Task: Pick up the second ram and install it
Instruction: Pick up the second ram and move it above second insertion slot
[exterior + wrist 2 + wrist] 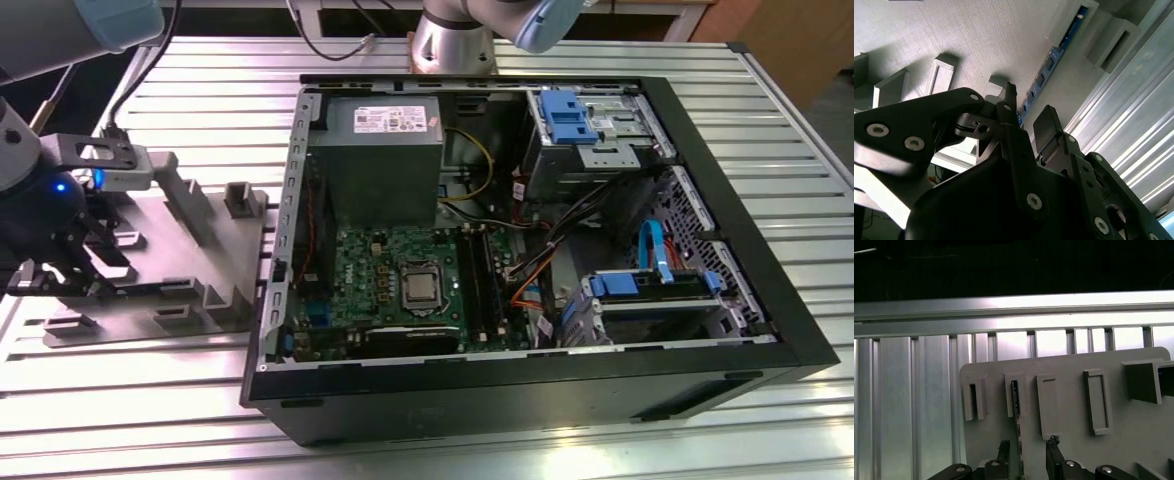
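pick-up step: black gripper point(1028, 444), jaws wide, straddles thin blue-green ram strip point(1051, 57) edge-up in grey moulded tray point(1134, 440); grasp likely needs centring.

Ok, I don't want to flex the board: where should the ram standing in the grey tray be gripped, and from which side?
Probably from above, pinching the second ram by its two flat faces near the free top edge. It stands on edge in the grey fixture tray, so little else is exposed. The open gripper straddles it this way.
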Tool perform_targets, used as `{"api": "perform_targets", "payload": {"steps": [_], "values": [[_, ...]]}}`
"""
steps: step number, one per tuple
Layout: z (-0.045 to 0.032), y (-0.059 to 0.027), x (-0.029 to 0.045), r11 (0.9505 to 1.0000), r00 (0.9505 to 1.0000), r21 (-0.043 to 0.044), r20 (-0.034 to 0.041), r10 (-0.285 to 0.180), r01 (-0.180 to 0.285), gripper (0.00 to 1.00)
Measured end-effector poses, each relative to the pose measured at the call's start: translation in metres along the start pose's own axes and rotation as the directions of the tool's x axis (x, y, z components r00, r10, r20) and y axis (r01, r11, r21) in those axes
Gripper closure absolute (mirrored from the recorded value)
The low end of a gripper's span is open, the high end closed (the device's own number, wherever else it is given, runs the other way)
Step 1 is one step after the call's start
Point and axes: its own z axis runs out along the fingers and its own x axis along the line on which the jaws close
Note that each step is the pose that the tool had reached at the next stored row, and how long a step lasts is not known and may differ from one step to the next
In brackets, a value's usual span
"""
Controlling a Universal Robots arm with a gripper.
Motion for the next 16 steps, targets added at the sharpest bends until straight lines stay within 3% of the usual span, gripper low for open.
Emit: {"api": "perform_targets", "payload": {"steps": [9,16], "values": [[0.0001,0.0,0.0,1.0,1.0,0.0,-0.0001,0.0,0.0,0.59],[0.009,-0.0002,0.0001,1.0,1.0,0.0001,-0.0003,0.0,0.0,0.59]]}}
